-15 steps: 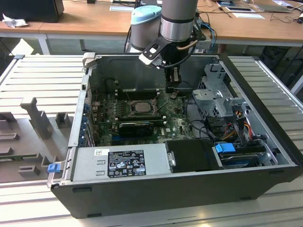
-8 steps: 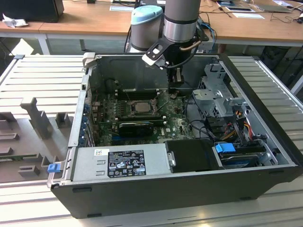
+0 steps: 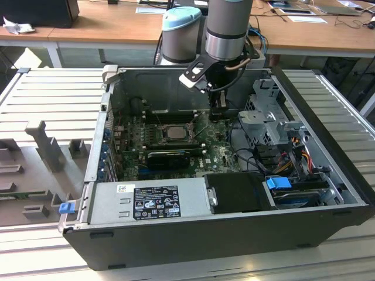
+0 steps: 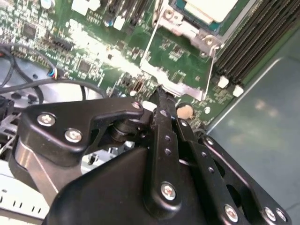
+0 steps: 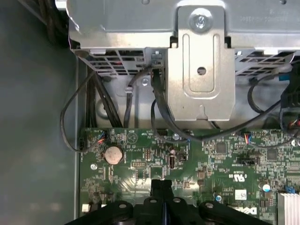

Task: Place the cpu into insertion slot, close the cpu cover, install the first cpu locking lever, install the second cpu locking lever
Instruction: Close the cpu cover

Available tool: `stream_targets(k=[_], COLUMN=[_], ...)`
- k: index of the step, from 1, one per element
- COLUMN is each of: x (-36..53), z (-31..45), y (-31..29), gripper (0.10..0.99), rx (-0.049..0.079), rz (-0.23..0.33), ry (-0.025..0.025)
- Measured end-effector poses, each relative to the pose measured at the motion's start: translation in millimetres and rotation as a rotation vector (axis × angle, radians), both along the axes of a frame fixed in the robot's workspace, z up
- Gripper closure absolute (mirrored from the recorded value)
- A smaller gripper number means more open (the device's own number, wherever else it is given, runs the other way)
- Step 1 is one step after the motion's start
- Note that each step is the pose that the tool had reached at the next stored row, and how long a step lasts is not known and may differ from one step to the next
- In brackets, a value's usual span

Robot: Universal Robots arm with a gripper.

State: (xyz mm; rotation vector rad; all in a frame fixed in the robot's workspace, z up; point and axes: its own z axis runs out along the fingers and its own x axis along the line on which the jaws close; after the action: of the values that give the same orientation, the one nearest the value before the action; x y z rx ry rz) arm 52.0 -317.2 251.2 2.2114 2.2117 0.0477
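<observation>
Nearest in the exterior view, logged the grey power supply [image 3: 149, 202] along the front wall of the computer case [image 3: 92, 170]. Behind it, noted the long black expansion card [image 3: 168, 157] lying across the green board. Just past the card, found the insertion slot [image 3: 159, 136] with the cpu [image 3: 174, 132] seated flat inside, silver top up. In the second wrist view, saw a pale cpu [image 4: 211, 7] face framed by the slot's metal surround [image 4: 180, 23], with black memory slots [image 4: 243, 42] alongside. Recorded the cpu cover [image 4: 180, 89] swung out from the socket, not down over the chip, green board visible through its window. Placed the gripper [image 3: 218, 115] beside the slot, toward the exterior view's right, its tip [image 4: 158, 93] at the cover's free edge; could not confirm contact. Found the fingers [image 4: 164, 136] pressed together with nothing between them, likewise in the first wrist view [image 5: 161, 185]. Farther on, noted the metal drive cage [image 5: 201, 56] and, beyond the case, wooden desks [image 3: 105, 26].
</observation>
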Motion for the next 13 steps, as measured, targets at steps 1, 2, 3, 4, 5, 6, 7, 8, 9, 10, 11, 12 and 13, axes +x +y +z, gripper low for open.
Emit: stream_targets(k=[1,2,3,4,5,6,7,8,9,10,11,12,13], x=[-0.2,-0.9,-1.2,-2.0,-2.3,-2.6,-2.7,-2.8,-2.9,-3.1,-3.3,-3.5,-3.7], z=[0.0,-0.1,-0.2,-0.3,-0.4,-0.4,-0.4,-0.4,-0.4,-0.4,-0.4,-0.4,-0.4], y=[0.0,0.0,0.0,0.0,0.0,0.0,0.0,0.0,0.0,0.0,0.0,0.0,0.0], gripper=[0.980,0.980,0.980,0.980,0.980,0.980,0.980,0.980,0.980,0.980,0.980,0.980,0.980], rx=[0.000,0.000,0.000,0.000,0.000,0.000,0.000,0.000,0.000,0.000,0.000,0.000,0.000], rz=[0.000,0.000,0.000,0.000,0.000,0.000,0.000,0.000,0.000,0.000,0.000,0.000,0.000], ry=[0.0015,0.0018,0.0018,0.0018,0.0019,0.0019,0.0019,0.0019,0.0019,0.0019,0.0019,0.0018,0.0019])
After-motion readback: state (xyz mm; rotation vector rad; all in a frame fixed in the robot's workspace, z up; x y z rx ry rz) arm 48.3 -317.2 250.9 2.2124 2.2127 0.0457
